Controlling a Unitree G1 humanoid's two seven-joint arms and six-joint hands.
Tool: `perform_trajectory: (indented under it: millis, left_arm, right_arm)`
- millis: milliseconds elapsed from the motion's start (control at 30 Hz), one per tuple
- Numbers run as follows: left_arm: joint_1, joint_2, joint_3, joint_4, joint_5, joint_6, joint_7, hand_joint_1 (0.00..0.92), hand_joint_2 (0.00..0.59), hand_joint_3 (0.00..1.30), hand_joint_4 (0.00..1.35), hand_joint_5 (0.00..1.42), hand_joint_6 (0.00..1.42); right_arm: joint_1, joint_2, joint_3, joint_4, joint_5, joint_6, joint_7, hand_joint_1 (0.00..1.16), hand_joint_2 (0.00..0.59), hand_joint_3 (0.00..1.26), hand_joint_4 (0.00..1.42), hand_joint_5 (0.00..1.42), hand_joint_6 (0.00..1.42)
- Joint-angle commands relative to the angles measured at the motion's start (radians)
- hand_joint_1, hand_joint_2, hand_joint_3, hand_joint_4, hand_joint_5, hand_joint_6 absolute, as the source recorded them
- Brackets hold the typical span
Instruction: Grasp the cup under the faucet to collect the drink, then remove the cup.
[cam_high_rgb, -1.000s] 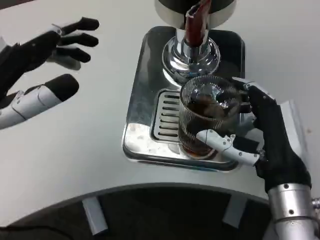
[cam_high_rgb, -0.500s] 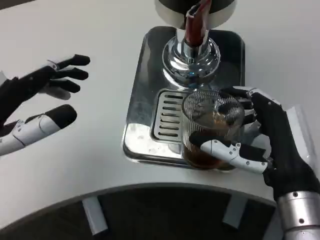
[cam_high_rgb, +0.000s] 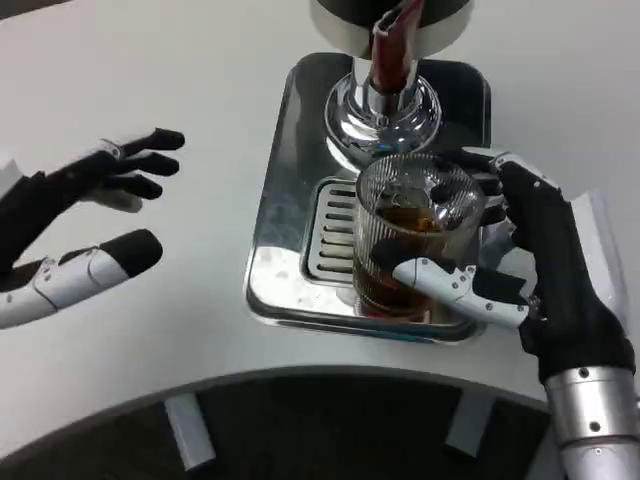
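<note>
Right robot hand (cam_high_rgb: 545, 290) with the cup (cam_high_rgb: 412, 240) back nearer the faucet (cam_high_rgb: 390, 45), left robot hand (cam_high_rgb: 75, 235) drifted slightly.

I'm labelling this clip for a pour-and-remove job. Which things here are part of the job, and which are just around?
Part of the job:
- ribbed glass cup, partly filled with dark drink
- faucet above it
- metal drip tray under the cup
- right hand, gripping the cup

Just around:
- left hand, fingers spread, holding nothing
- white table

Probably a lab test bench: a bare white table (cam_high_rgb: 180, 90) carries only a chrome drink dispenser (cam_high_rgb: 385, 90) near its front edge.
</note>
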Motion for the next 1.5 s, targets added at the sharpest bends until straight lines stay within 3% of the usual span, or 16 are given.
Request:
perform_trajectory:
  millis: [33,467,767,1500]
  left_arm:
    - [0.034,0.021,-0.009,-0.034,0.033,-0.007,0.004,0.000,0.110,0.19,0.21,0.27,0.32]
    - [0.038,0.024,-0.018,-0.069,0.064,0.018,0.010,0.000,0.110,0.18,0.17,0.24,0.30]
    - [0.081,0.032,-0.034,-0.174,0.201,0.053,0.014,0.000,0.111,0.13,0.09,0.14,0.24]
    - [0.252,0.016,-0.073,-0.430,0.342,0.198,-0.008,0.000,0.109,0.04,0.00,0.00,0.14]
  right_arm:
    - [0.013,0.001,0.000,-0.064,0.000,-0.064,-0.013,0.94,0.158,0.72,0.79,0.97,1.09]
    - [0.102,-0.049,0.006,-0.162,-0.005,-0.097,0.031,0.96,0.158,0.74,0.82,0.99,1.12]
    - [0.166,-0.070,0.014,-0.237,-0.009,-0.130,0.052,0.95,0.150,0.75,0.83,1.00,1.14]
    - [0.198,-0.055,0.075,-0.326,-0.019,-0.129,0.119,0.96,0.144,0.77,0.84,1.02,1.17]
